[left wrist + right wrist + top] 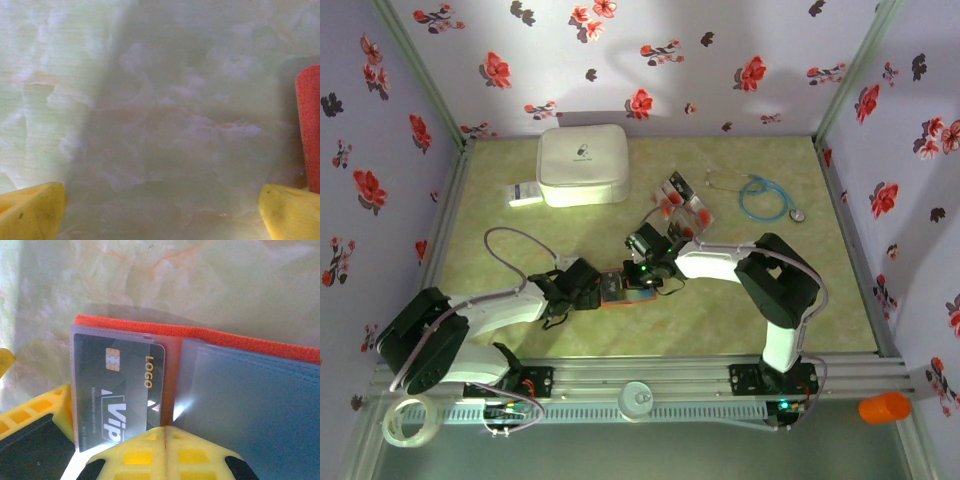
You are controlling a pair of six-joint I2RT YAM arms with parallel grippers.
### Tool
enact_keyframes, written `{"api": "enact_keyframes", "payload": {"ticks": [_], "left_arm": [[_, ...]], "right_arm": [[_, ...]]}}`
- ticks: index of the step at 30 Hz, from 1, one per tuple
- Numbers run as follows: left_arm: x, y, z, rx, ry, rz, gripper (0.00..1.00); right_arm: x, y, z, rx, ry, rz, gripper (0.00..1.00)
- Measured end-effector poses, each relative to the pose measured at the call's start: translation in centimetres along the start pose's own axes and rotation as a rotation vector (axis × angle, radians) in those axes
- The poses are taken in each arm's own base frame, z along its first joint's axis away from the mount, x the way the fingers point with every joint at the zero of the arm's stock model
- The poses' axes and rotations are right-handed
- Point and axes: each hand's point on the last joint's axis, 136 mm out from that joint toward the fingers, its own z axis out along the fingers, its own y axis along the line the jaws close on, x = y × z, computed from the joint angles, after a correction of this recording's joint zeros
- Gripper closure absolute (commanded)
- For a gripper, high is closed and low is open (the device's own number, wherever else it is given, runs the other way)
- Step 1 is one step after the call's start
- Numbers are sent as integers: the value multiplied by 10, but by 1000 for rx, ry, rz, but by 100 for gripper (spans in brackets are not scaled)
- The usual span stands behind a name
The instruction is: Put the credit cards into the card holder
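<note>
Right wrist view is showing the right gripper, jaws shut on the holder's thin edge, a card tucked partly into the holder, so sliding it flat and slowly is looking wisest, the left gripper hovering wide open and empty just beside the holder.

Your left arm: stretched low, reaching inward; left gripper with jaws spread wide. Your right arm: elbow folded, reaching leftward; right gripper with jaws pressed together.
</note>
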Motion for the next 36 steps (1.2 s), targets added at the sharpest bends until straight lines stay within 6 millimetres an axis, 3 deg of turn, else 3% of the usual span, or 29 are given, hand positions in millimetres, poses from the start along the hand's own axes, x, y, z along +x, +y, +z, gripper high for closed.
{"api": "enact_keyframes", "payload": {"ticks": [9,16,25,30,36], "left_arm": [[0,19,-6,-68,-1,-43,0],[-20,32,-9,-101,-22,-102,0],[-38,19,-5,-73,-33,-76,0],[-34,16,1,-72,-12,-59,0],[-33,14,5,-72,-6,-46,0]], "right_arm": [[1,0,-2,6,2,-15,100],[-1,1,-11,11,-14,-27,100],[-9,7,-16,4,-26,-44,100],[-16,13,-16,-7,-37,-50,100],[-13,6,-5,12,-15,-40,100]]}}
